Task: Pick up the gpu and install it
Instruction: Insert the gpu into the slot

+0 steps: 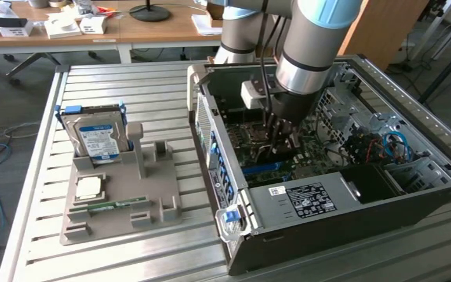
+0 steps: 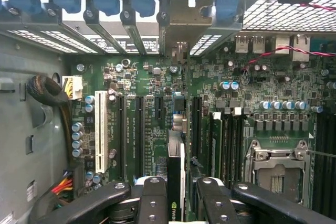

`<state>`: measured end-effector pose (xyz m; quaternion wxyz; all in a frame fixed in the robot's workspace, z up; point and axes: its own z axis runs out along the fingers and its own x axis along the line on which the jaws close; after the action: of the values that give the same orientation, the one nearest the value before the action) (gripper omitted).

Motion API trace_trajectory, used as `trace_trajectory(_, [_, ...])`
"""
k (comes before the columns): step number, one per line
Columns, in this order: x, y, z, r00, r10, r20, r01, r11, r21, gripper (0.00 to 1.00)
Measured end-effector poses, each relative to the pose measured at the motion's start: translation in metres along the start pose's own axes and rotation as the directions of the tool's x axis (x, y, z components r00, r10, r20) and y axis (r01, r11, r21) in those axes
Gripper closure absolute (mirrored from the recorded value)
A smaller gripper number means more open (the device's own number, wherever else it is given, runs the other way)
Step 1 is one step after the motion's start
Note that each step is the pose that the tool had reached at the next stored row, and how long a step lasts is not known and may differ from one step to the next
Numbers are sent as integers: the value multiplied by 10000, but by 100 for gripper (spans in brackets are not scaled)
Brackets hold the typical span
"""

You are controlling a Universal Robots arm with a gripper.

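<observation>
Slatted pale-metal table (image 1: pixel 131 82), seen from above in the exterior view, bearing two loads side by side with a strip of bare slats between. On the exterior view's left, flat on the slats: grey moulded holder (image 1: pixel 151 194), with a silver hard drive (image 1: pixel 98 138) in a blue frame standing on edge at its far end, a square processor chip (image 1: pixel 89 188) lying flat nearer the camera, and a green memory stick (image 1: pixel 115 205) lying just beside that chip. On the exterior view's right: black computer case (image 1: pixel 327 241), laid on its side, open face up, taking up most of that half of the table.
</observation>
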<state>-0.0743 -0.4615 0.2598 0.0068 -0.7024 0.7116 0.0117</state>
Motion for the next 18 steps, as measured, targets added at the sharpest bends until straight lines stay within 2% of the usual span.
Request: trace_trajectory(18, [2,1,74,10000,0,-3,0,10000,-1,74])
